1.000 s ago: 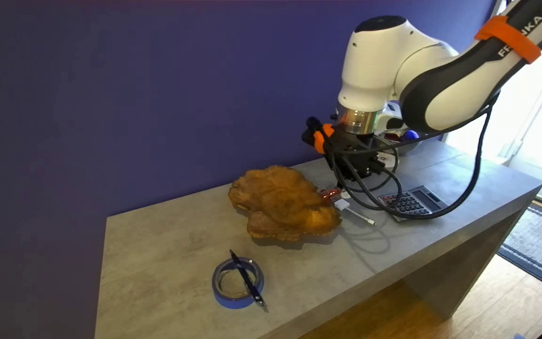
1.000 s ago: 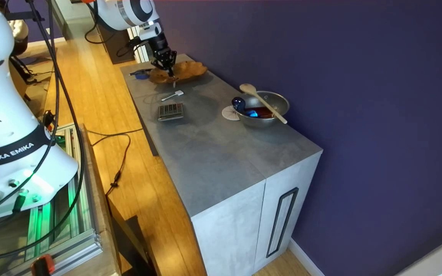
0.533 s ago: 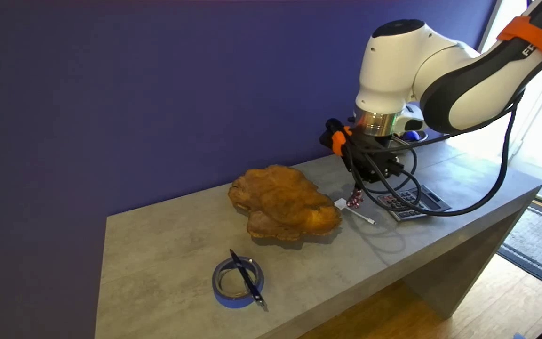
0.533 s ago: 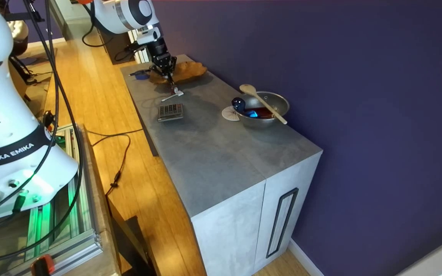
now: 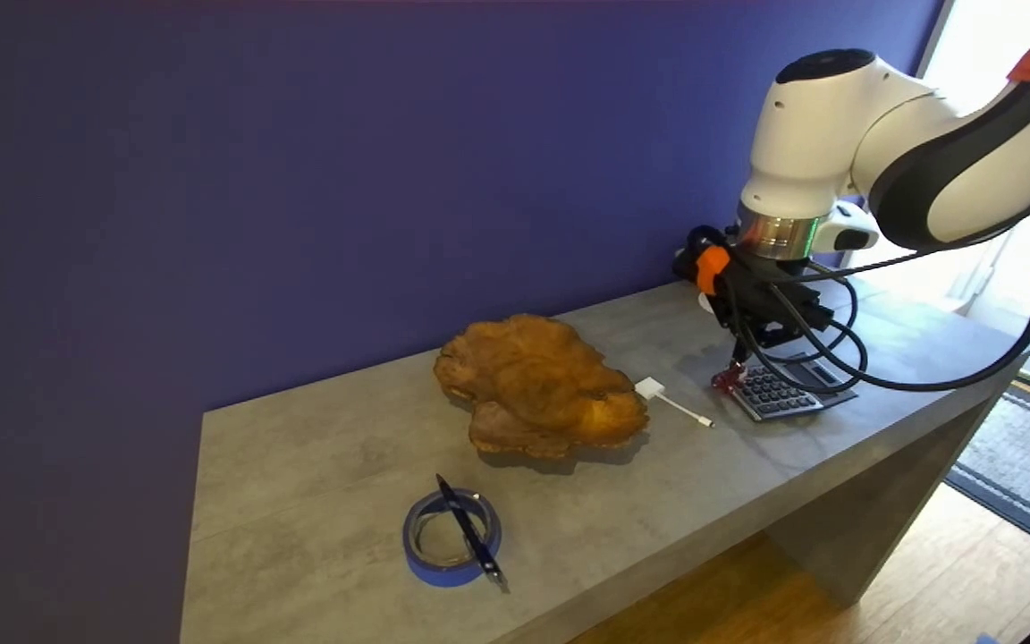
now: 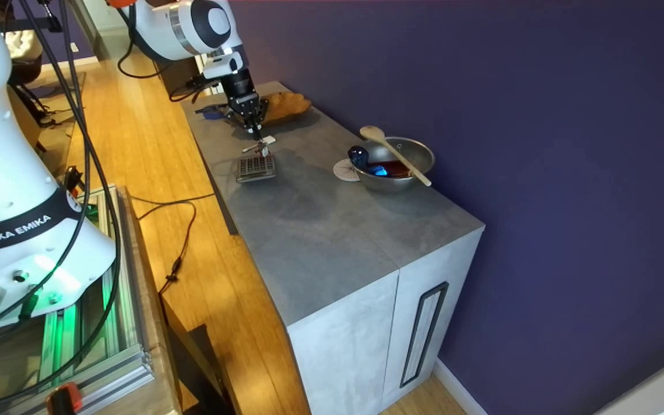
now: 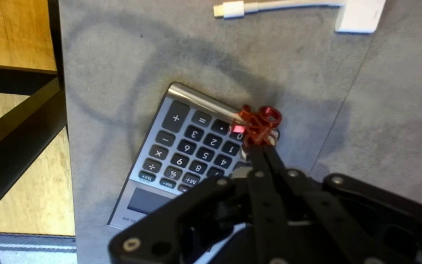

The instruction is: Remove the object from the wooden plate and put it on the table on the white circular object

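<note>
In an exterior view we see the gripper (image 5: 740, 356) well apart from the wooden slab dish (image 5: 537, 385), the red trinket (image 5: 727, 378) hanging beneath it at a corner of the calculator (image 5: 774, 395). We judge the lift done and the carry in hand. A white adapter cable (image 5: 651, 387) lies near the dish.

In an exterior view we find the goal, a white coaster (image 6: 342, 170), partly hidden by a steel bowl (image 6: 387, 183). A stretch of grey counter (image 6: 314, 202) runs from calculator to coaster, room enough, we think, for a low carry. A glossy blue round piece (image 6: 358, 155) juts at the bowl's rim on the coaster's side, so we would set down on the part farther from the bowl.

In the wrist view the fingers (image 7: 265, 205) are clenched on the trinket, its red loops sticking out past the tips; whether it touches the keys we cannot tell. We expect it light, stiff and perhaps slick, with loops that may snag, so we would hold the middle of the cluster. The counter's edge lies well apart, across the calculator
</note>
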You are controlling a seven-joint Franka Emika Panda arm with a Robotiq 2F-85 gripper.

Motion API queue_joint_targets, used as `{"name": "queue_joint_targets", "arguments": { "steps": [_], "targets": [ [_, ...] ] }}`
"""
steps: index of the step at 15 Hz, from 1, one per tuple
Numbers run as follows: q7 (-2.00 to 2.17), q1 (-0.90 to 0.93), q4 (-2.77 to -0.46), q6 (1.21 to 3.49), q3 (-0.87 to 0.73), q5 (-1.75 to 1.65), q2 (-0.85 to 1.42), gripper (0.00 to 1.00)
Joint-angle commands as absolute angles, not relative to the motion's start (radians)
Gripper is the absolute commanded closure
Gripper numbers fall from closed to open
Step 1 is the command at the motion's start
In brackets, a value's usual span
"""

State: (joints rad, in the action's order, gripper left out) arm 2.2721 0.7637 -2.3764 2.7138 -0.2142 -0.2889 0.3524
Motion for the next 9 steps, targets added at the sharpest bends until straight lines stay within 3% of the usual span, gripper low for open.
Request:
{"name": "queue_joint_targets", "arguments": {
  "steps": [1, 8, 9],
  "targets": [
    [2.454, 0.744, -2.362, 2.661, -0.257, -0.388, 0.358, 0.99],
    [2.872, 0.719, -2.265, 2.476, -0.342, -0.772, 0.377, 0.99],
    [2.743, 0.879, -2.235, 2.447, -0.510, -0.663, 0.392, 0.99]
  ]
}}
